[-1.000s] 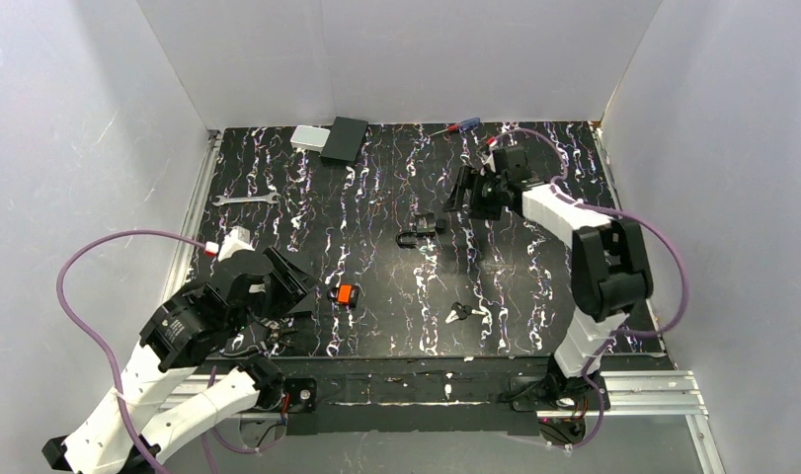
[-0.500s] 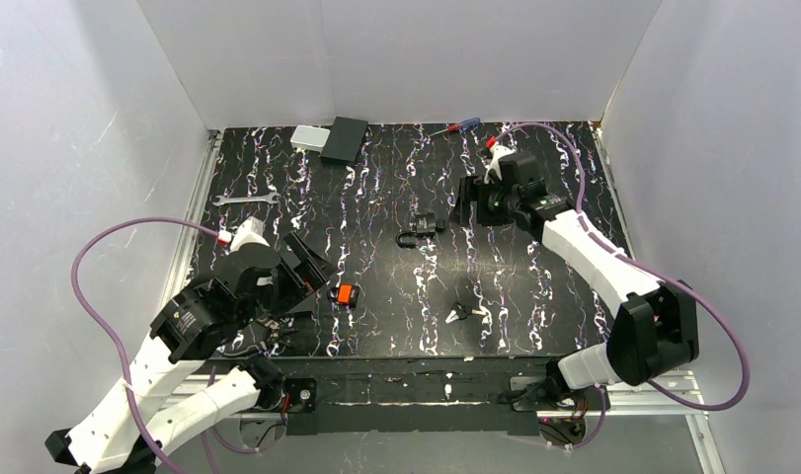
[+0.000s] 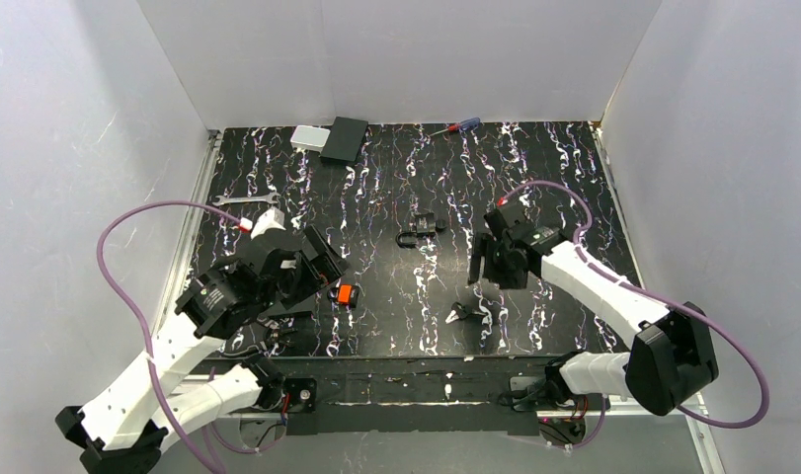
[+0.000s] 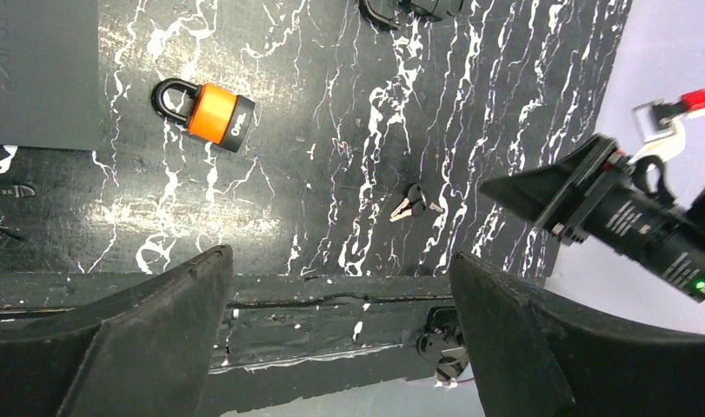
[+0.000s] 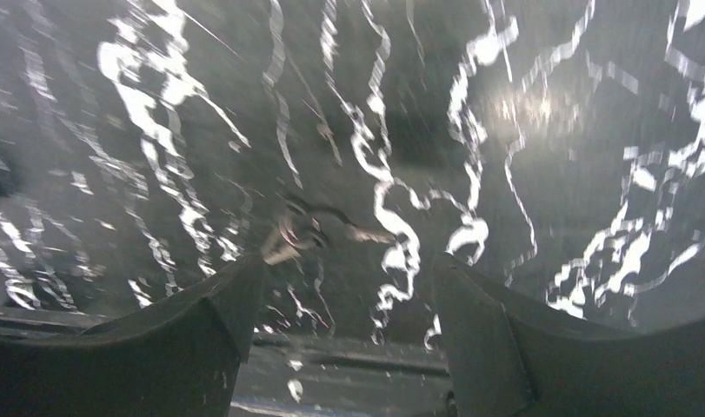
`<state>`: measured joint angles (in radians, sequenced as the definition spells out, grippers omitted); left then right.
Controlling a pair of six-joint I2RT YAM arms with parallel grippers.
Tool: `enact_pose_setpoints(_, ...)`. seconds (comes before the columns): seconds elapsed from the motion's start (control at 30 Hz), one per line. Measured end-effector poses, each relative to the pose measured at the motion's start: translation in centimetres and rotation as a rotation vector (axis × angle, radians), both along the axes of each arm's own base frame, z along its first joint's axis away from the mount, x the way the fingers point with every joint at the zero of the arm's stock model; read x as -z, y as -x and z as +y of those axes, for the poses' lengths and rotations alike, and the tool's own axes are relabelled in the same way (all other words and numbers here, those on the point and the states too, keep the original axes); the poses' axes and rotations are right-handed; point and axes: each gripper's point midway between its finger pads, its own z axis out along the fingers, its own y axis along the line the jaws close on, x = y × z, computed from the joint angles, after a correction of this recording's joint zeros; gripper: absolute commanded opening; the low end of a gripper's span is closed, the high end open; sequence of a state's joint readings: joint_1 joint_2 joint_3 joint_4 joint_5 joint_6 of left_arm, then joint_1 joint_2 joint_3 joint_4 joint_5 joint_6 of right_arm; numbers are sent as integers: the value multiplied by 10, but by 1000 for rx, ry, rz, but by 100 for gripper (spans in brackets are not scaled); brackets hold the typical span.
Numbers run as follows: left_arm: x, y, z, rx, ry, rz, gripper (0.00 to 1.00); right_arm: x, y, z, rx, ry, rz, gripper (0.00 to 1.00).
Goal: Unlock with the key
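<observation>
Small dark-headed keys (image 4: 415,205) with silvery blades lie flat; left tool (image 4: 340,261) and right tool (image 5: 347,262) gape empty.

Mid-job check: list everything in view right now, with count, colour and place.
keys: 2, dark heads and silvery blades, near edge, right of centre
orange padlock: 1, orange body and black shackle, near side, left of centre
black padlock: 1, black, table centre
wrench: 1, silver, left side
screwdriver: 1, red and blue handle, far edge
grey box: 1, light grey, far left
black box: 1, black, beside the grey box
table: 1, black with white marbling
left gripper: 1, black, open, empty, by the orange padlock
right gripper: 1, black, open, empty, near the keys
</observation>
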<state>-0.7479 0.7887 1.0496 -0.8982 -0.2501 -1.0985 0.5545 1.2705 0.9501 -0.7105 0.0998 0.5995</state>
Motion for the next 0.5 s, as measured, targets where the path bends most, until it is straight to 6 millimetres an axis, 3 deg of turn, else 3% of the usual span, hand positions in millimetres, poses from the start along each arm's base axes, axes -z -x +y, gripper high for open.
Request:
enact_pose_setpoints(0.13,5,-5,-5,9,-20,11,91,29,37,-11,60,34,124,77)
enact_pose_setpoints(0.5,15,-20,-26,47,-40,40,88,48,62,20,66,-5,177,67)
